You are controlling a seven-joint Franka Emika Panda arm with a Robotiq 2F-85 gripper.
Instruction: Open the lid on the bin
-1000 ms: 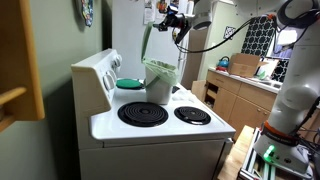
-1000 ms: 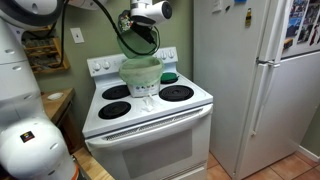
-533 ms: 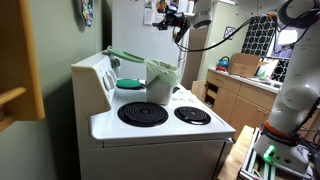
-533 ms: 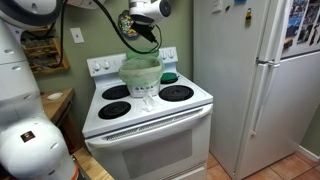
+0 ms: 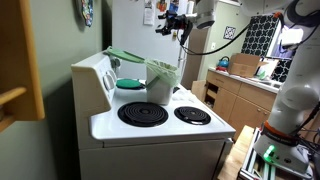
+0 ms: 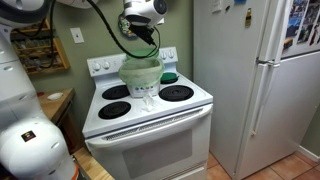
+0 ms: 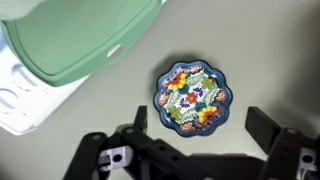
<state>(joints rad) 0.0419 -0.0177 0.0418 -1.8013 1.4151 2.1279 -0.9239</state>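
So the setup is a white stove (image 5: pixel 150 128) in a small kitchen with green walls. The bin (image 5: pixel 160 84) sits on the stovetop towards the back, just behind the two front coil burners (image 5: pixel 143 113). The lid (image 5: pixel 124 56) is flipped open, sticking out roughly flat from the bin's rim and reaching over the stove's raised control panel (image 5: pixel 92 75). A round teal dish (image 5: pixel 130 84) sits just beside the bin on a rear burner.

The tool (image 5: pixel 163 21) hangs in the air well above the bin, touching nothing. In the wrist view its fingers (image 7: pixel 283 150) are spread wide with nothing between them, and past them you see the green lid plus a colourful flowery plate (image 7: pixel 192 97) against a plain pale surface.

Room-wise, a tall white fridge (image 6: pixel 262 80) stands right next to the stove in an exterior view. There are wooden cabinets (image 5: pixel 236 98) with a blue kettle (image 5: pixel 223 64) on top in the background. The robot's white body (image 5: pixel 296 90) fills one edge of the shot.
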